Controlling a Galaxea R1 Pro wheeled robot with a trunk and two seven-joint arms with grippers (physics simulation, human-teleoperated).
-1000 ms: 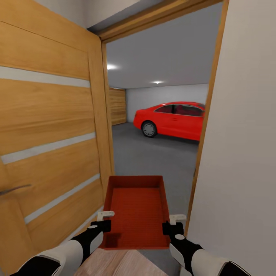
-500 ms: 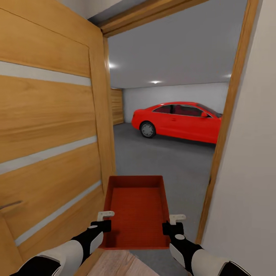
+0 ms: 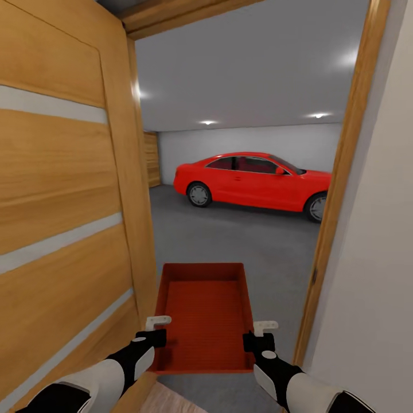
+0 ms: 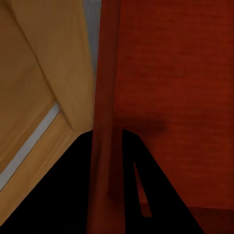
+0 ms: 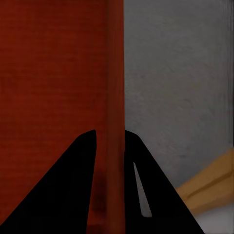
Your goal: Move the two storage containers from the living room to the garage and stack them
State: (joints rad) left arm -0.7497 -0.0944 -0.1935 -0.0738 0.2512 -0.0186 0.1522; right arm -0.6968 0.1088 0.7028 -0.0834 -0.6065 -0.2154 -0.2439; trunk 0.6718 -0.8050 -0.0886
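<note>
From the head camera I see one storage container (image 3: 203, 312) carried level in front of me, open side up, held between both arms at the doorway. My left gripper (image 3: 158, 331) sits on the container's left wall near the near corner, and my right gripper (image 3: 259, 336) sits on the right wall opposite it. The light-wood door (image 3: 63, 218) with pale frosted strips stands open at my left, and the wooden door frame (image 3: 338, 189) with a white wall runs down my right. Past the opening is the garage with its grey concrete floor (image 3: 241, 241), a red car (image 3: 252, 179) parked well beyond the container, white far wall and ceiling lights. A sliver of light plank flooring shows under my arms.

On the left wrist camera, the jaws are closed over the container's orange-red wall (image 4: 105, 122): one dark finger lies outside it, the other inside against the ribbed interior. The door panel shows just beside the wall.

On the right wrist camera, the jaws likewise pinch the container's wall (image 5: 114, 97), a finger on each face, with grey concrete and a bit of wooden frame beyond.
</note>
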